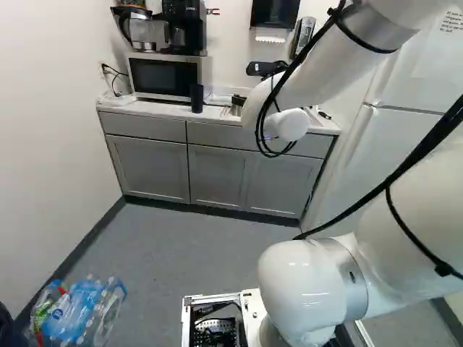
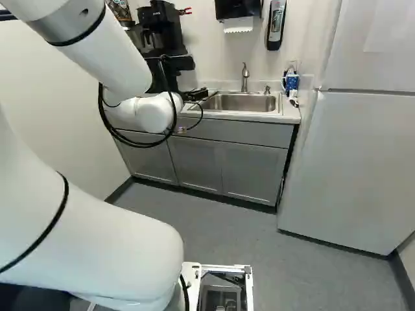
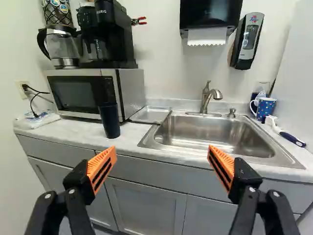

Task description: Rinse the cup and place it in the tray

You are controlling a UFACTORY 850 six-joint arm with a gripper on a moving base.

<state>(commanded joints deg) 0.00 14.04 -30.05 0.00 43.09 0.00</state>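
Observation:
My gripper (image 2: 196, 95) reaches toward the counter in the right base view, partly hidden by the arm. In the wrist view the gripper (image 3: 162, 164) stands wide open, with no object between its orange pads. Ahead of it, nearer one finger, a dark tall cup (image 3: 110, 120) stands upright on the counter before the microwave; the left base view also shows this cup (image 1: 197, 98). A shallow metal tray (image 3: 150, 115) lies between the microwave and the sink (image 3: 210, 134). The faucet (image 3: 209, 98) rises behind the basin.
Coffee makers (image 3: 105, 39) stand on the microwave (image 3: 83, 95). Beyond the sink are a blue dotted mug (image 3: 265, 108) and a brush (image 3: 288, 137). A soap dispenser (image 3: 248, 41) hangs on the wall. The fridge (image 2: 350, 168) flanks the counter (image 3: 93, 134). Bottles (image 1: 76, 311) lie on the floor.

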